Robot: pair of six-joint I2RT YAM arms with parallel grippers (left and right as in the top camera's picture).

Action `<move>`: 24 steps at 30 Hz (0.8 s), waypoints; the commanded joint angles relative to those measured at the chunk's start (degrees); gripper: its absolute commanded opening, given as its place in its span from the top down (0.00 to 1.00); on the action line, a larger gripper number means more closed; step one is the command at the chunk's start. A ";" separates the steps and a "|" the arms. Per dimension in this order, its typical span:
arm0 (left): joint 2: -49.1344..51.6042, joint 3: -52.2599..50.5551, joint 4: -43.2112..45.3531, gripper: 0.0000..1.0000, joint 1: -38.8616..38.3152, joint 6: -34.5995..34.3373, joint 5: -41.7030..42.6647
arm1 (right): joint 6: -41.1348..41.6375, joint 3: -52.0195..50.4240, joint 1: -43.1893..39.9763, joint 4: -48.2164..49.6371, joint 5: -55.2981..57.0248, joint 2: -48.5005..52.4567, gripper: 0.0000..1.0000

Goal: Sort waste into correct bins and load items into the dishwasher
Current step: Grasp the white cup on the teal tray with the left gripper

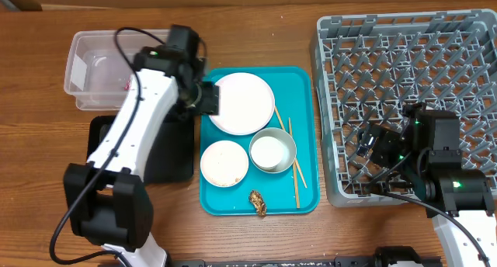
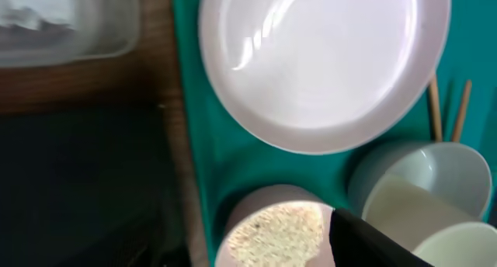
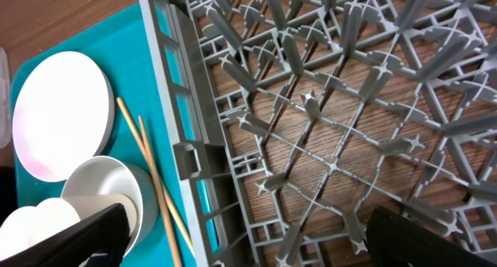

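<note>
Newbie: fingers first, what's the right gripper doing?

Regular: spread wide, empty, over the grey rack right of the teal tray. Left gripper is at the plate's left edge on that tray, can't tell how open tbh. Brown wood table under everything. Left arm reaches in over the black tray left of it.

Teal tray — white plate — grey rack.

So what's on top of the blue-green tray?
A big white plate, a small dish with rice bits, a bowl, chopsticks and a brown lump. What's under the dishes is hidden.
</note>
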 commanded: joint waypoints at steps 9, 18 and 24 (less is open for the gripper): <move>-0.79 0.42 -1.18 0.34 -14.88 -0.39 2.34 | -0.35 1.84 -0.11 0.24 0.55 -0.11 0.00; -0.76 -4.04 1.77 0.32 -22.03 -0.46 -4.81 | -0.35 1.84 -0.11 0.24 0.55 -0.11 0.00; -0.76 -9.22 6.64 0.35 -21.92 -2.36 -4.98 | -0.35 1.84 -0.11 0.24 0.55 -0.11 0.00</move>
